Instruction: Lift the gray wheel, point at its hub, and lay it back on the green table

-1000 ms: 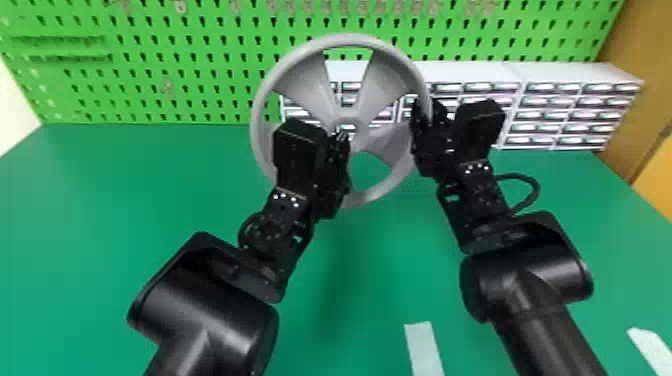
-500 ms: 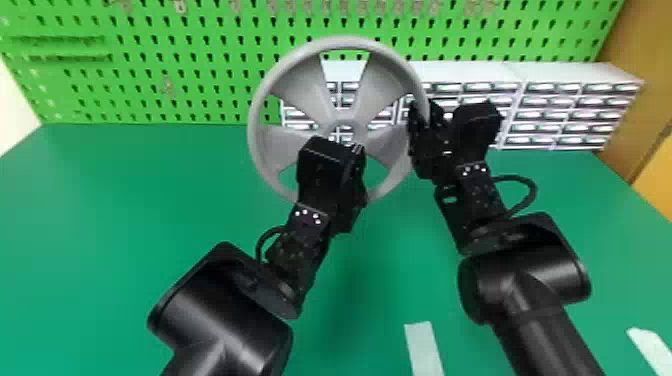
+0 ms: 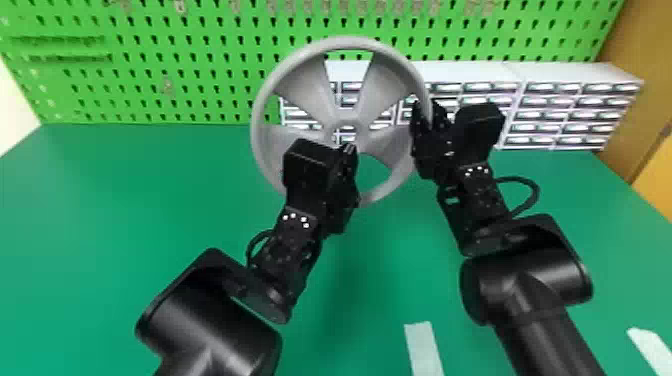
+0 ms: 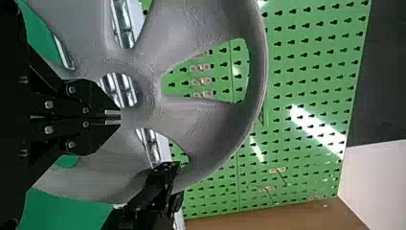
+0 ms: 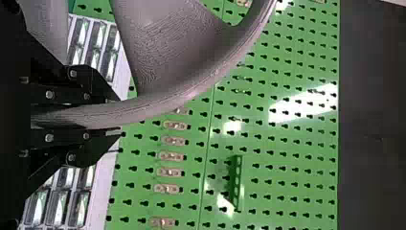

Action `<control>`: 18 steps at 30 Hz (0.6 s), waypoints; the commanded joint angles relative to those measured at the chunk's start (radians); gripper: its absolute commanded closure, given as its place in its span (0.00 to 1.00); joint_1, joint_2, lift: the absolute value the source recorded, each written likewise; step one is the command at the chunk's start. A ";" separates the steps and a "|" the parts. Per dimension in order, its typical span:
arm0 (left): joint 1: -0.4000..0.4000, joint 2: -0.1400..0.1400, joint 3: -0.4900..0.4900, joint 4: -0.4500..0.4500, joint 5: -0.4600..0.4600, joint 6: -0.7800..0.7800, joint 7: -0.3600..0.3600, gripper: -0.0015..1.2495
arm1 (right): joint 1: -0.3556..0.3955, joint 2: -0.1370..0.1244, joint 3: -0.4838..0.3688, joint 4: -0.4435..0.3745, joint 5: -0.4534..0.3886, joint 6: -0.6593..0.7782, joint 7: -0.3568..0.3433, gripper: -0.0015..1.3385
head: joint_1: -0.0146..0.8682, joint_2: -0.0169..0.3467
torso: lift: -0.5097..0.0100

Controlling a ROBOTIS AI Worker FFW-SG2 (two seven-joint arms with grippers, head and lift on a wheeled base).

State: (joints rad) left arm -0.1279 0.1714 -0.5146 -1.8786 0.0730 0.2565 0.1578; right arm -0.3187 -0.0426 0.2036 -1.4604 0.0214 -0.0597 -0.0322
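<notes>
Raised off the green table, the gray wheel stands roughly upright, facing the head camera. My right gripper is shut on its right rim; in the right wrist view the rim runs between the fingers of the right gripper. My left gripper is in front of the wheel, just below the hub. In the left wrist view the left gripper is shut with nothing between its fingertips, which are at the lower edge of the hub's hole; whether they touch, I cannot tell.
Behind the wheel, white drawer units stand along the back of the table, against a green pegboard. Pale tape strips lie near the table's front. A wooden panel rises at the right.
My left gripper has moved right and slightly down across the wheel's front, to just beneath the hub. The wheel has shifted slightly, while my right arm has stayed nearly still.
</notes>
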 commanded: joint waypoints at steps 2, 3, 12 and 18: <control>0.025 0.016 0.015 -0.036 0.004 0.000 0.000 0.99 | -0.002 0.000 -0.015 0.000 0.005 0.000 -0.002 0.85 | 0.80 0.18 | 0.80; 0.031 0.016 0.022 -0.045 0.004 0.000 0.000 0.99 | -0.002 0.000 -0.018 0.000 0.006 0.000 -0.002 0.85 | 0.80 0.18 | 0.80; 0.096 0.023 0.088 -0.126 0.014 0.001 0.000 0.99 | -0.003 0.000 -0.039 -0.002 0.009 0.000 -0.002 0.85 | 0.80 0.18 | 0.80; 0.136 0.022 0.139 -0.166 0.022 0.003 0.000 0.99 | -0.003 0.001 -0.052 -0.002 0.015 0.000 -0.003 0.85 | 0.80 0.18 | 0.80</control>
State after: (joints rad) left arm -0.0161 0.1946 -0.4079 -2.0217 0.0884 0.2575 0.1580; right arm -0.3221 -0.0425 0.1590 -1.4619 0.0334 -0.0598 -0.0352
